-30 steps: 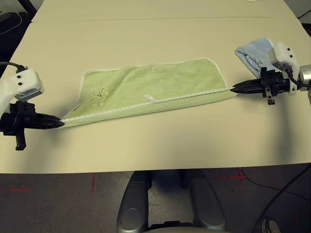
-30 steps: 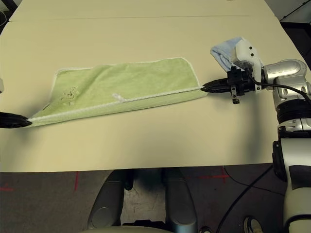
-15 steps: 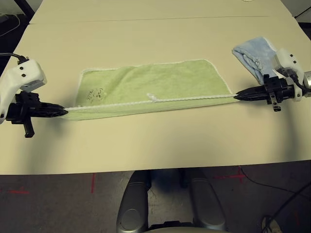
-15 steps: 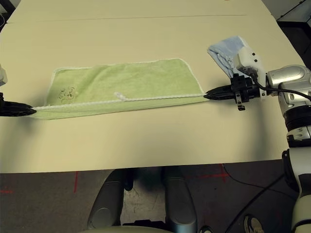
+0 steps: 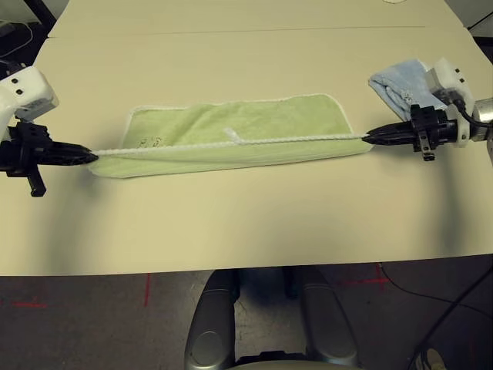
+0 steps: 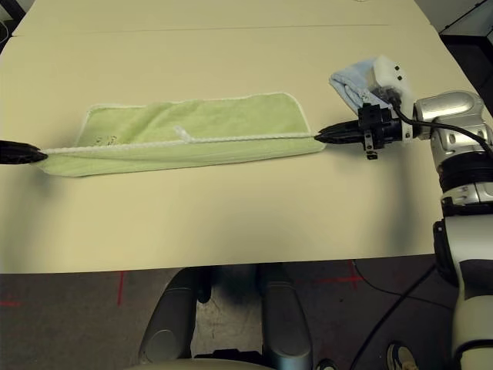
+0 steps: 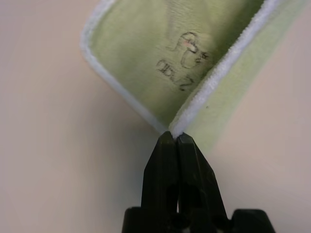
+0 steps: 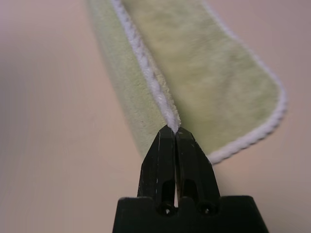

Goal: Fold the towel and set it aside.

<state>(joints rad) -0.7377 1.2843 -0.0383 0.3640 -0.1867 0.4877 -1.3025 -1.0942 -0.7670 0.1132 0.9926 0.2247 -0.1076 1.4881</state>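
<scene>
The light green terry towel with white stitched edging is lying across the middle of the cream table, its long axis running left to right between the 2 arms. The left gripper is pinching the near left corner, and the right gripper is pinching the near right corner, each with its black fingers pressed together on the white edging. The near edge is being held taut as a straight white line just above the cloth, partway over toward the far edge, which is resting flat on the table. The fold looks about half carried; the far edge lies beyond both grippers, away from the robot, so neither arm is the nearer one. A small dark embroidered mark is showing near the left corner. A light blue towel is lying crumpled just beyond the right gripper, apart from the green one.
</scene>
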